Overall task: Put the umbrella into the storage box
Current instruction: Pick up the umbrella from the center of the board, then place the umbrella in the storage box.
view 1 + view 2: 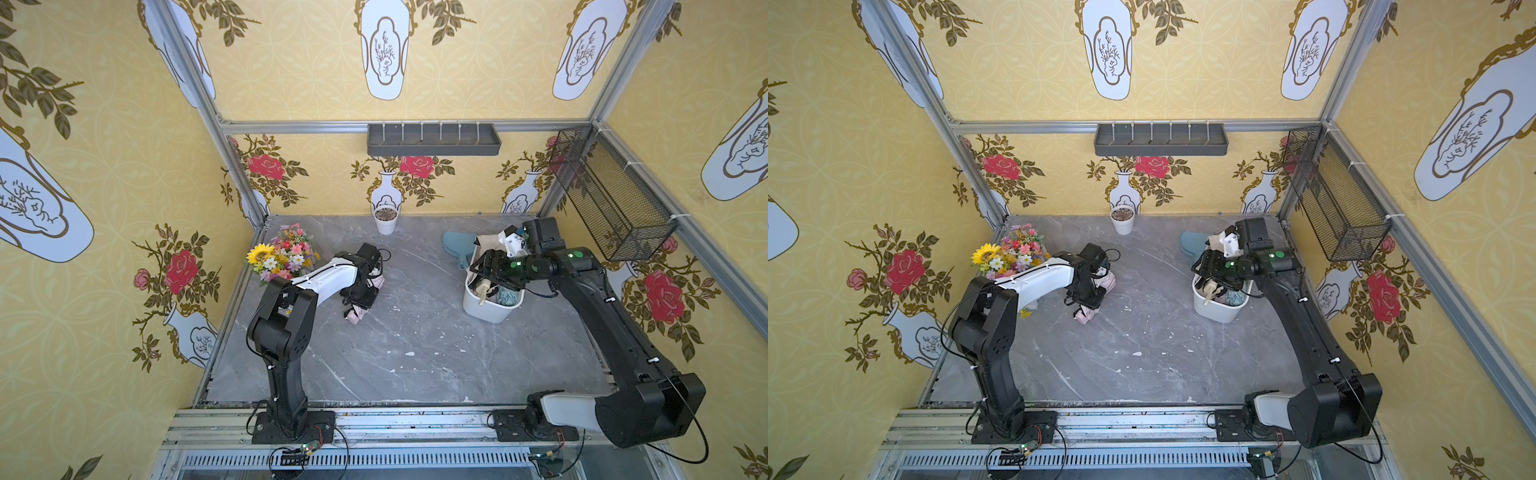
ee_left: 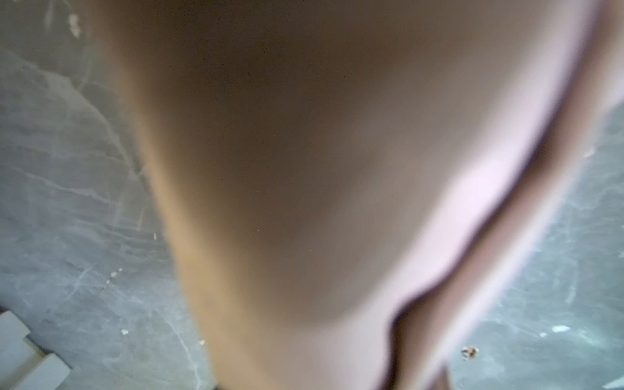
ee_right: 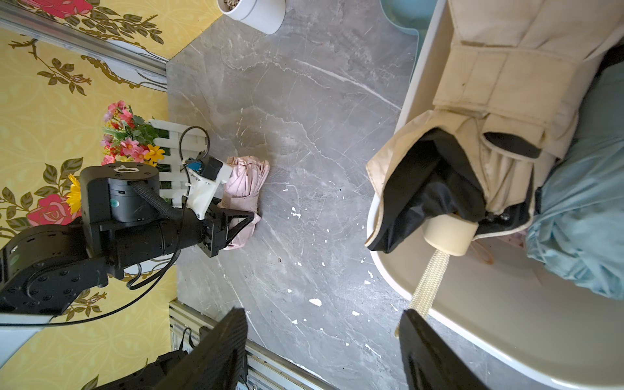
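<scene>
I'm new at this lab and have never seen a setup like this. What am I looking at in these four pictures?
A left arm and a right arm stand at a grey table. Two pictures look down from a camera pair overhead. The other two come from cameras on the arms' wrists. On the table are a pink umbrella, a flower bunch, a small white pot and the white storage box, which holds a beige umbrella and something light blue. The left tool is around the pink umbrella. It has closed on it and grips it, though its own camera shows only blurred fabric. The right tool hangs open over the storage box's edge, holding nothing.
</scene>
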